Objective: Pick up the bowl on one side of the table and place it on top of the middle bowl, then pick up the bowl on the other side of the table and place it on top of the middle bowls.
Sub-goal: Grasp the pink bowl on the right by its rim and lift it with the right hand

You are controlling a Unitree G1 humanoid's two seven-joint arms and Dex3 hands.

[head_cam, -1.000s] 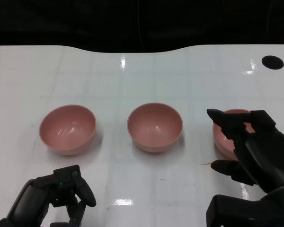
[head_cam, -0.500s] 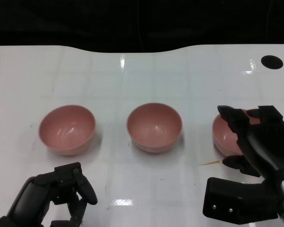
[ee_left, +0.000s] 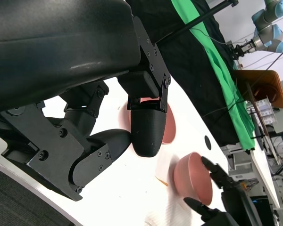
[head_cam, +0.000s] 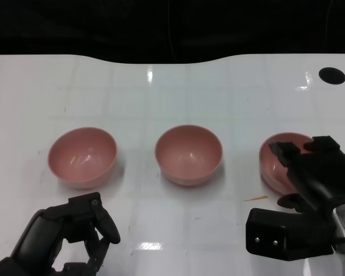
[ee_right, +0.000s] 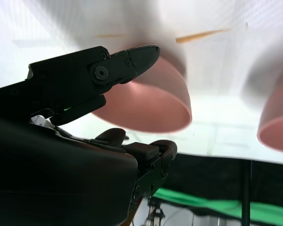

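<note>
Table (head_cam: 172, 92): white, glossy, smooth; mirror-like glare patches toward 12 o'clock and at 6 o'clock.

Left bowl (head_cam: 82, 156) at 9 o'clock, middle bowl (head_cam: 188, 154) at centre, right bowl (head_cam: 283, 161) at 3 o'clock: pink, smooth, looks like plastic, semi-gloss, soft highlights inside. Outer wall of the right bowl in the right wrist view equally smooth, satin.

Right hand (head_cam: 313, 178) at 4 o'clock: black hard plastic, mostly matt, faint sheen on its edges, small metal screws. Left hand (head_cam: 69, 230) at 7 o'clock: same black plastic, slightly glossy on the rounded fingertips (ee_left: 146, 132), with screw heads visible.

Green cloth (ee_left: 212, 61) behind the table, left wrist view: matt fabric, draped beside black cloth.
</note>
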